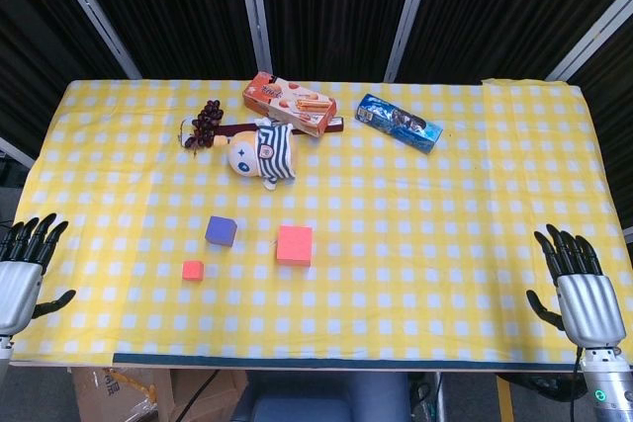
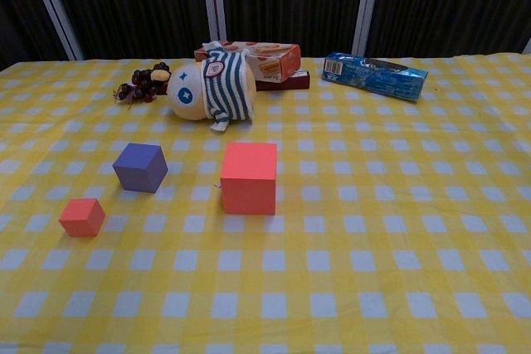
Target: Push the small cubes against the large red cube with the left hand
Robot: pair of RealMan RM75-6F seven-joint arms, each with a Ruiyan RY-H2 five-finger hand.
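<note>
Two small cubes sit apart from the large red cube (image 1: 295, 244) on the desk (image 1: 445, 234): the purple cube (image 1: 221, 231) just to its left, the small red cube (image 1: 193, 270) further left and nearer the front edge. Left hand (image 1: 22, 269) hovers released, fingers spread, at the desk's left edge, well apart from them. Right hand (image 1: 582, 289) likewise spread, empty, far right.
</note>
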